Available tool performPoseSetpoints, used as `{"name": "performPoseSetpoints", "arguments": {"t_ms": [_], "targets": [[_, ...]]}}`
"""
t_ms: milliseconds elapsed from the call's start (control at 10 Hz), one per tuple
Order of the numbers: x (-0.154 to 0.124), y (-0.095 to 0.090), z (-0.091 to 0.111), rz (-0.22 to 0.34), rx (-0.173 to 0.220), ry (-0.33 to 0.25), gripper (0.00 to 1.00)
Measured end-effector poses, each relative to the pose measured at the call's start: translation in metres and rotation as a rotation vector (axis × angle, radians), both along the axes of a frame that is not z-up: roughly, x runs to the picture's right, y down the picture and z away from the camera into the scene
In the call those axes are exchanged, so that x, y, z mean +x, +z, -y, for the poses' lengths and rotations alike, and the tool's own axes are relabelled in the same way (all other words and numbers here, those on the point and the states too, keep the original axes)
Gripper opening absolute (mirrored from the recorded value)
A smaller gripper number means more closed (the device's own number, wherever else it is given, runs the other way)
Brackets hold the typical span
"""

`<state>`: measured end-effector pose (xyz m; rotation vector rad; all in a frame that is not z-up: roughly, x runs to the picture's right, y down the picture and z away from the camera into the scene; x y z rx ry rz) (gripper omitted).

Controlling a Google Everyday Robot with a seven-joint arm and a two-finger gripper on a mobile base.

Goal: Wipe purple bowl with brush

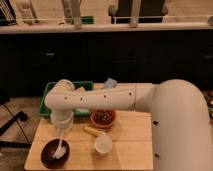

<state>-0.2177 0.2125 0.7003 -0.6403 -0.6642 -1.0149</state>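
Note:
The purple bowl (pixel 54 153) sits on the wooden table (pixel 130 150) at the front left. The brush (pixel 60 148) stands nearly upright in it, its whitish head down inside the bowl and its pale handle rising to my gripper (pixel 62 131). The gripper hangs from the white arm (pixel 95 99) just above the bowl's right rim and is shut on the brush handle.
An orange-red bowl (pixel 103 118) with dark contents stands mid-table. A small white cup (pixel 102 144) and a yellow stick (pixel 94 131) lie in front of it. A green tray (pixel 50 95) is at the back left. A blue object (pixel 110 83) lies at the back.

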Motion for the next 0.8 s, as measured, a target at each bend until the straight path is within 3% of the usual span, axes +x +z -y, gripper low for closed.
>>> {"name": "performPoseSetpoints", "arguments": {"t_ms": [500,800], "targets": [[-0.011,-0.018,-0.019,0.069,-0.050,-0.024,0.00],[0.009,-0.023,-0.020,0.051,-0.058,-0.014,0.00]]}}
